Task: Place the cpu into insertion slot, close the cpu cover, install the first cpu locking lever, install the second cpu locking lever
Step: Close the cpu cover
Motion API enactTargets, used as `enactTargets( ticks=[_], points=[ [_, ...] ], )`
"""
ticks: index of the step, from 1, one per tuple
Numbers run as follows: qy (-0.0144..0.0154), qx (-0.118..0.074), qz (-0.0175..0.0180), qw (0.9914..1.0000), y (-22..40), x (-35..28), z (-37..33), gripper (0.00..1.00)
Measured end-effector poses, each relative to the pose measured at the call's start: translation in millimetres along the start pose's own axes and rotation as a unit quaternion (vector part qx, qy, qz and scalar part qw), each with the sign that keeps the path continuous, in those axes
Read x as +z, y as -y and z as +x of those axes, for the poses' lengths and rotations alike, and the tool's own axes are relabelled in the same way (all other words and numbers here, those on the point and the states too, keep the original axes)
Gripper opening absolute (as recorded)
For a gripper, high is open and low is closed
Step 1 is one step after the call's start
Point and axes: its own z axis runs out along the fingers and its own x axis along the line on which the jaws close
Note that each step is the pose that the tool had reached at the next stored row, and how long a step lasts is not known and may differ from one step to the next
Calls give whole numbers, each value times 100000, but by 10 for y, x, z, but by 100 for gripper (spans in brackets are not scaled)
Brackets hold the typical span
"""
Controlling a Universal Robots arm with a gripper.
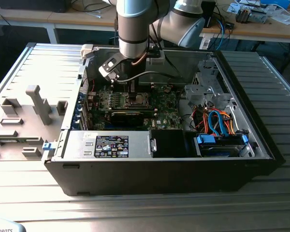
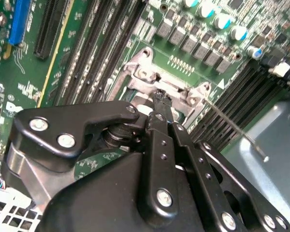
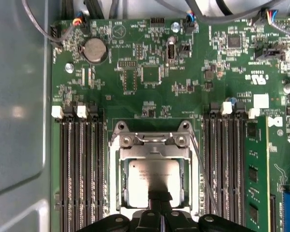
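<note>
Arm: the Universal Robots arm [image 1: 135,29] hangs from 12 o'clock in the exterior view into the open computer case [image 1: 159,169].
Gripper: the gripper [image 1: 131,89] points down at the middle of the green motherboard [image 1: 166,108]. In both wrist views [image 3: 159,195] [image 2: 160,95] the jaws are together with nothing seen between them. The tips are over the chip's edge; I cannot tell whether they touch it.
cpu: the cpu [image 3: 145,176] lies flat in the insertion slot [image 1: 137,100], its silver top facing up.
cpu cover: the cpu cover [image 3: 154,151] is down flat, and its window frames the chip.
Locking lever: a thin wire locking lever [image 3: 203,174] [image 2: 232,125] slants away from one corner of the socket, across the memory slots [image 3: 227,164].
Surroundings, exterior view: the power supply [image 1: 111,145] is at 7 o'clock of the socket. Blue and orange cables [image 1: 217,123] are at 4 o'clock of it. Grey fixture blocks [image 1: 36,104] stand at 9 o'clock of the case on the ribbed metal tabletop [image 1: 135,208].
</note>
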Motion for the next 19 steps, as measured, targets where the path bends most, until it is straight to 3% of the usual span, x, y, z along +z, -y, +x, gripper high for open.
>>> enactTargets(
  ticks=[7, 11, 13, 19],
  points=[
    [70, 0, 597, 99998, -165, -81, -1, 11],
    [69, -1, 634, 99998, -188, -183, -2, 11],
    [74, 9, 658, 99998, -196, -266, -2, 11],
    [71, 4, 658, 99998, -199, -410, -3, 11]
  ],
)
